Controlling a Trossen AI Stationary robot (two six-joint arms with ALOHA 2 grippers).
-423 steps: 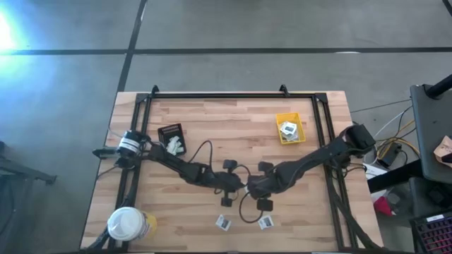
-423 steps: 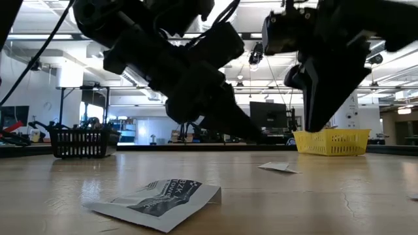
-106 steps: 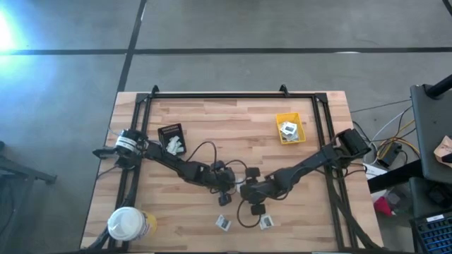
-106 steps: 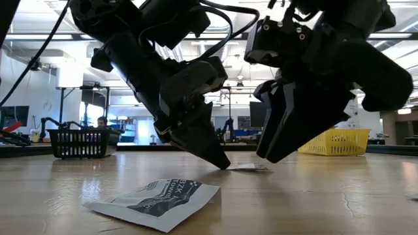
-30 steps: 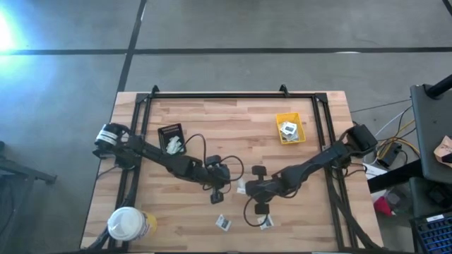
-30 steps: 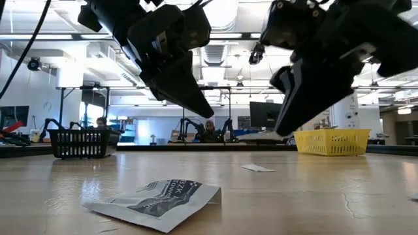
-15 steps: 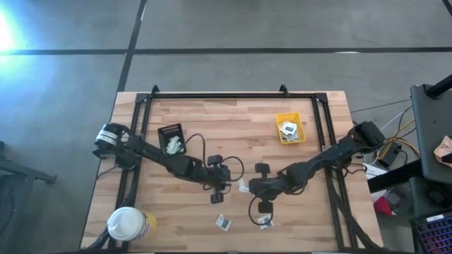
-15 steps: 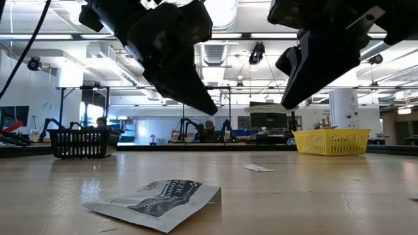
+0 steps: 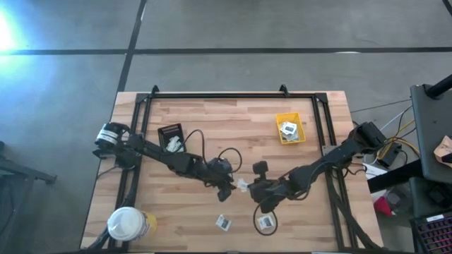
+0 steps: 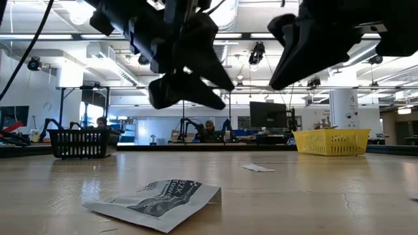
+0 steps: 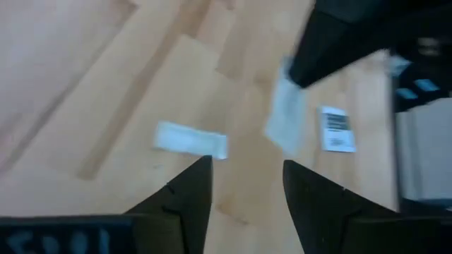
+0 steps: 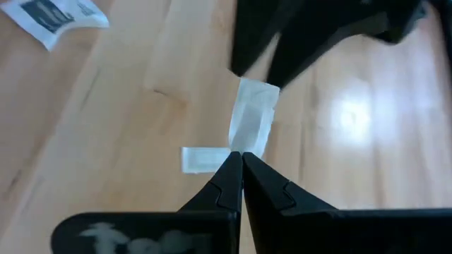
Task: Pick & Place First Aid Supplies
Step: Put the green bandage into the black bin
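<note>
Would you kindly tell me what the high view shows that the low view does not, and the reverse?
Only the high view shows the round white-lidded yellow tub. Only the low view shows the black monitor in the room behind the table. Both views show the yellow plastic bin standing on the wooden table.

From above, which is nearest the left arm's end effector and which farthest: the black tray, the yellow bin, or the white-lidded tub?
Measured from the left end effector, mid-table:
1. Small black tray, toward the table's back-left.
2. Small yellow plastic bin, back-right.
3. Round white-lidded yellow tub, front-left corner.
</note>
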